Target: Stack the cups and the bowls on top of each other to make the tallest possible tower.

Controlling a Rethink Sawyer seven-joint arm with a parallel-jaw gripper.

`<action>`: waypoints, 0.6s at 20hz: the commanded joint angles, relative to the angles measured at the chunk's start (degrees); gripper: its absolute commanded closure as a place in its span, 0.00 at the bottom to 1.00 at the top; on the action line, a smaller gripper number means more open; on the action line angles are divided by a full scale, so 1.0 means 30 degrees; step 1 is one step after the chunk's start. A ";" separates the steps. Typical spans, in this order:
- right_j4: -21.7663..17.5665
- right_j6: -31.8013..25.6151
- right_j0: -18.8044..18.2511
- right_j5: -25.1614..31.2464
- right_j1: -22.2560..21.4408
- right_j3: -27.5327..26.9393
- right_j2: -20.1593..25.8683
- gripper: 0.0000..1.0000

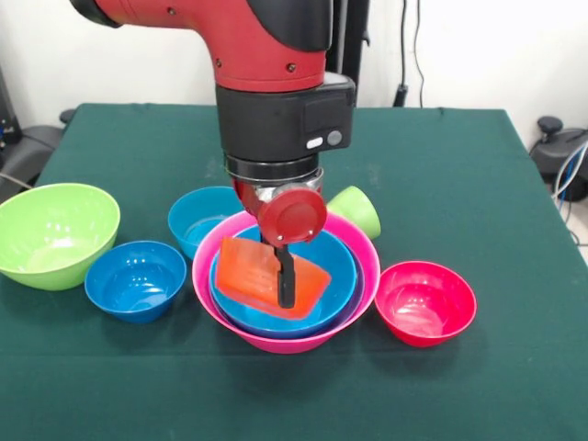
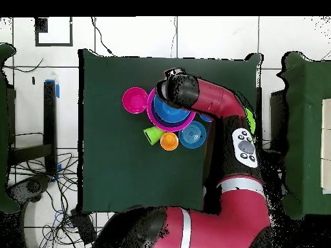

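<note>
Front view, centre of frame: the gripper (image 1: 285, 280) hangs inside the tower (image 1: 286, 278), its dark finger (image 1: 286, 277) pressed against the orange cup (image 1: 271, 276), which lies tilted on its side in the innermost bowl. The jaws look pinched on the cup's wall, though only one finger shows clearly.

The tower so far: a big pink bowl (image 1: 354, 317) outermost, a sky blue bowl (image 1: 338, 262) nested in it (a purple rim seems to show between the two, hard to confirm), and the orange cup on top.

Around it on the green table (image 1: 478, 184):
- lime green cup (image 1: 356, 209), on its side, just behind the pink bowl, right of the arm
- teal bowl (image 1: 197, 219), touching or nearly touching the pink bowl at upper left
- dark blue bowl (image 1: 135, 279), left of the tower, near it
- large lime green bowl (image 1: 55, 233), far left, beside the dark blue one
- red-pink bowl (image 1: 425, 302), just right of the tower

Overhead view: the arm covers much of the stack; an orange bowl (image 2: 169, 141) sits at the lower edge of the cluster, beside the teal bowl.
</note>
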 commanded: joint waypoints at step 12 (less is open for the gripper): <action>-0.0484 -0.1621 -0.0105 0.1738 -0.0622 0.3615 0.2011 0.00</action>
